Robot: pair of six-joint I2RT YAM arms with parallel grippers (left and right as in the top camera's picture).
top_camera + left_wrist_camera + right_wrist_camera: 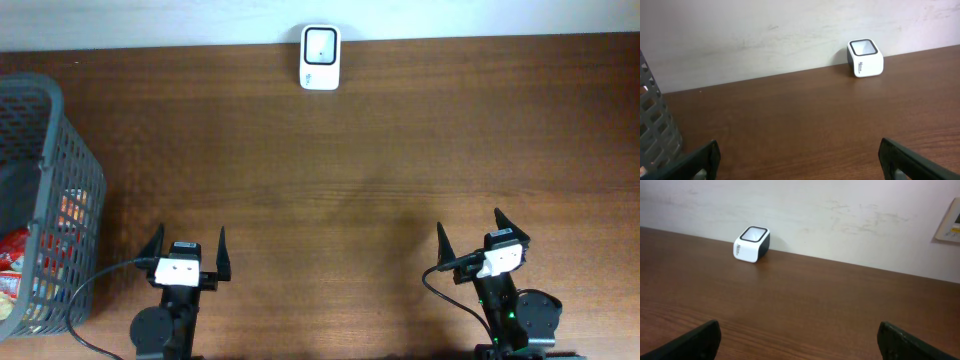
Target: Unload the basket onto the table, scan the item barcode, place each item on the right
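Note:
A white barcode scanner (320, 58) with a dark window on top stands at the table's far edge, against the wall; it also shows as a small white box (865, 58) in the left wrist view and the same box (752, 244) in the right wrist view. Packaged items (20, 275) in red and orange wrappers lie inside the grey basket (62, 160) at the far left. My left gripper (188, 244) rests open near the front edge, left of centre, with nothing between its fingers. My right gripper (470, 232) stands open at the front right, also empty.
The basket's mesh wall (654, 130) fills the left edge of the left wrist view. A beige wall panel (951, 222) hangs at the right edge of the right wrist view. Bare brown wood (340, 190) spreads between the grippers and the scanner.

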